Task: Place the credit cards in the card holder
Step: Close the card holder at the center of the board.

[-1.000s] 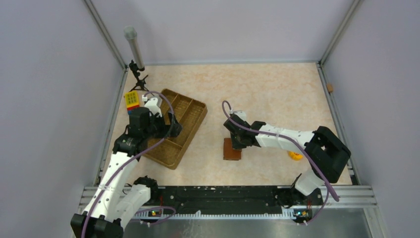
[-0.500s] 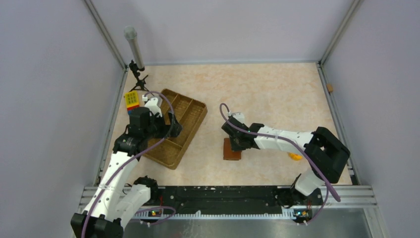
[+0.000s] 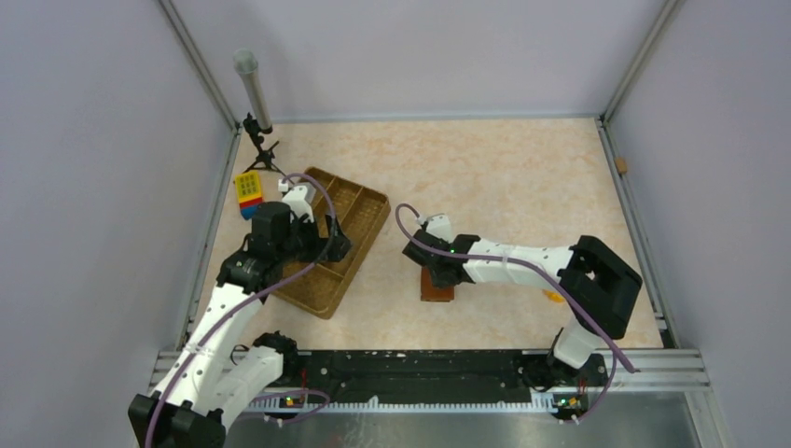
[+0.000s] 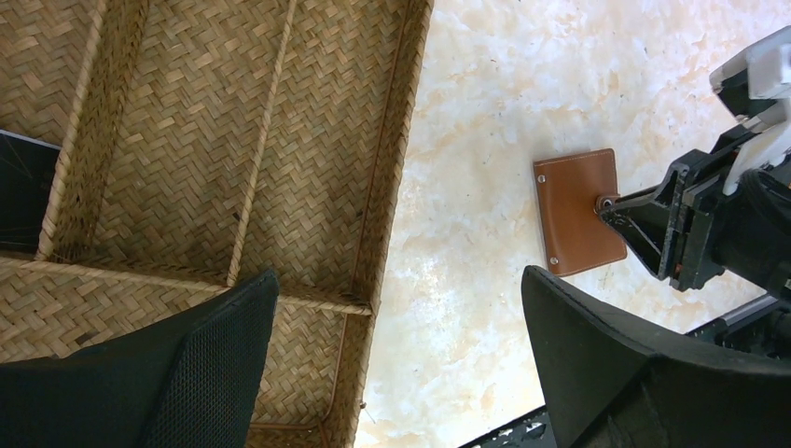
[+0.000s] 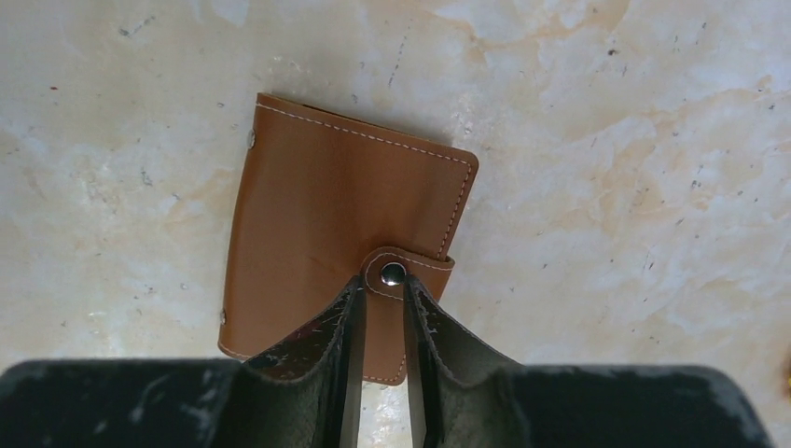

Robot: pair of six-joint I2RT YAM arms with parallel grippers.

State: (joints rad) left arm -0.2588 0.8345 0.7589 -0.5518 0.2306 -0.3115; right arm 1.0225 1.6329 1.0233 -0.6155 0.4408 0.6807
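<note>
Left to right, all places taken from the woven tray (image 4: 392,187). A yellow-and-blue block (image 3: 248,192) stands just off the tray's far left corner. My left hand (image 4: 396,373) hangs above the tray's middle, its two black fingers spread wide and gripping nothing. The tray is brown basketwork, split into compartments by woven ribs, and sits at an angle on the pale marbled worktop (image 4: 485,75).

Right of the tray, apart from its rim, the card holder (image 5: 317,215) lies flat on the worktop. It is tan-brown and leather-like, roughly square with rounded corners, and edged with pale stitching. Two small metal studs (image 5: 252,138) mark one side. On the opposite side a short strap (image 5: 410,266) folds over the edge and ends in a round metal snap; the holder is shut.

My right hand (image 5: 384,285), also right of the tray, is over the holder. Its fingers stand only a narrow slit apart, tips on either side of the snap, nothing between them.
</note>
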